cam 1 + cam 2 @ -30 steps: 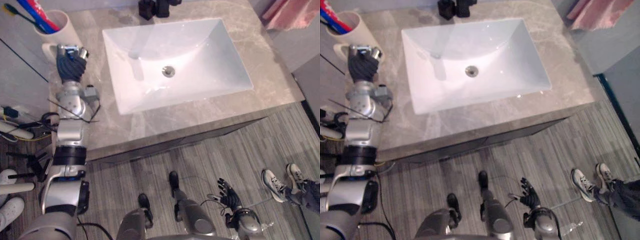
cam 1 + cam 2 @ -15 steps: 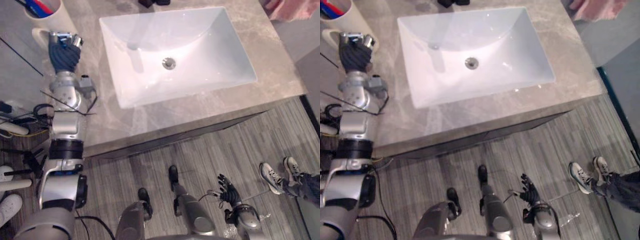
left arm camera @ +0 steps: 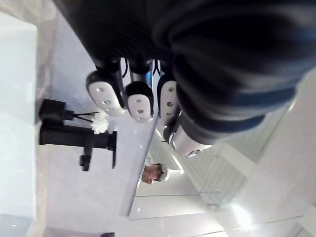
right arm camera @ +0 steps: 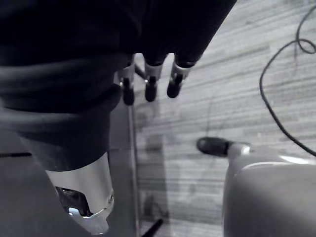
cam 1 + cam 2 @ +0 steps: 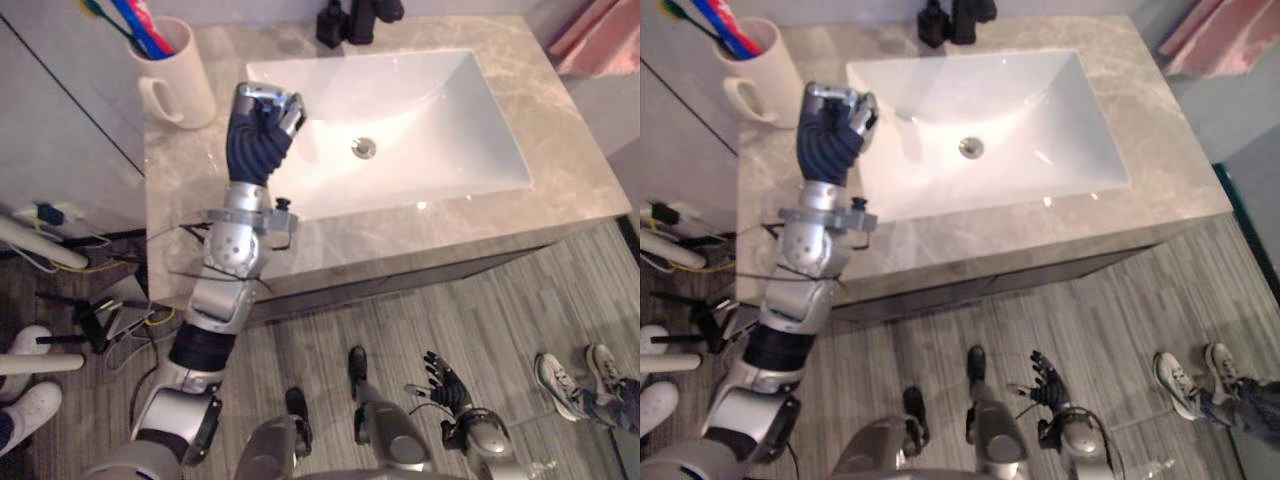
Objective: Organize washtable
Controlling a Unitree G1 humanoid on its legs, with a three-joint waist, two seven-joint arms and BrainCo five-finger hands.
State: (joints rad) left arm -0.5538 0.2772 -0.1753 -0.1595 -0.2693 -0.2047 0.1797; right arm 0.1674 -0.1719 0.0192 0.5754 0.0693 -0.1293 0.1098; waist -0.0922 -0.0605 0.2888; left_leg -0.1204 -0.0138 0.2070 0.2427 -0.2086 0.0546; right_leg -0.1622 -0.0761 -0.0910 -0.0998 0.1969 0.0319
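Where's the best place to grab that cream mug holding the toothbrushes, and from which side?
Probably the mug by its round body below the rim, coming from the sink side, where the left hand hovers. Toothbrushes stick out of the top, so a grasp from above is blocked, and its handle faces away from the sink.

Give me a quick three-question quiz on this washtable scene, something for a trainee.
1. True or false: the mug holding the toothbrushes stands inside the sink.
2. Where is the black faucet? A) behind the sink, at its far edge B) in the sink's basin C) in the mug
3. Fill in: the right hand, low over the floor, has its fingers ____.
Key: 1 false, the mug stands on the counter, left of the sink; 2 A; 3 open.
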